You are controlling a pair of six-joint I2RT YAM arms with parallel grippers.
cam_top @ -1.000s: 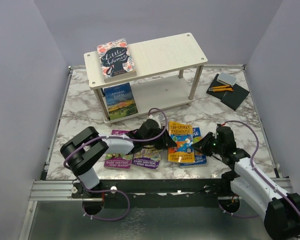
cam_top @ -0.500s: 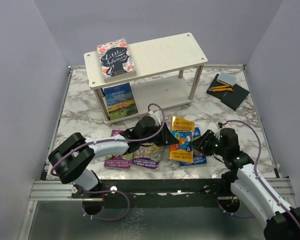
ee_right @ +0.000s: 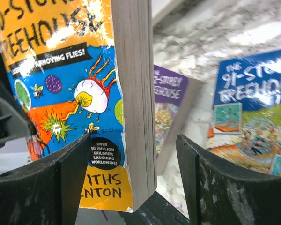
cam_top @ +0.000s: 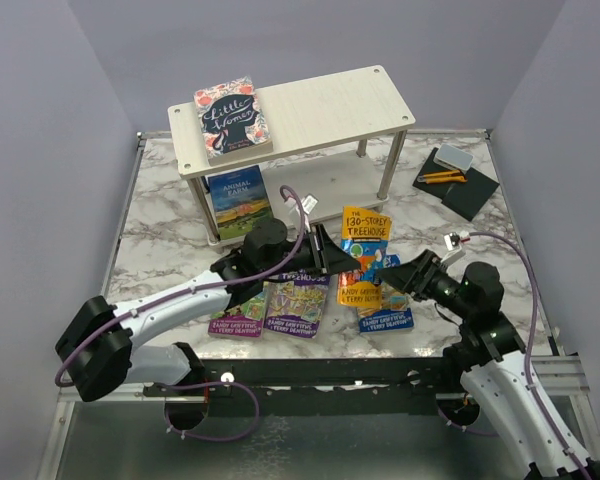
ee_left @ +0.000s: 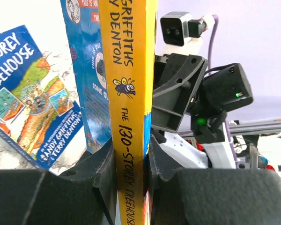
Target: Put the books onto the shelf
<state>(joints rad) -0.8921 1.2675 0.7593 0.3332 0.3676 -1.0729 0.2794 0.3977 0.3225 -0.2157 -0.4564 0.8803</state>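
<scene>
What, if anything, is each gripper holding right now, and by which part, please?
The left gripper clamps the orange Treehouse book across its spine. The right gripper holds nothing; its open jaws straddle the book's page edge.

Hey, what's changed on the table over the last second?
The left gripper, clamped on the orange "130-Storey Treehouse" paperback, lifted it almost straight up above the blue paperback. The right gripper opened and let it go. Unmoved: floral "Little Women" on top, "Animal Farm" on the lower board, purple paperbacks on the table.
</scene>
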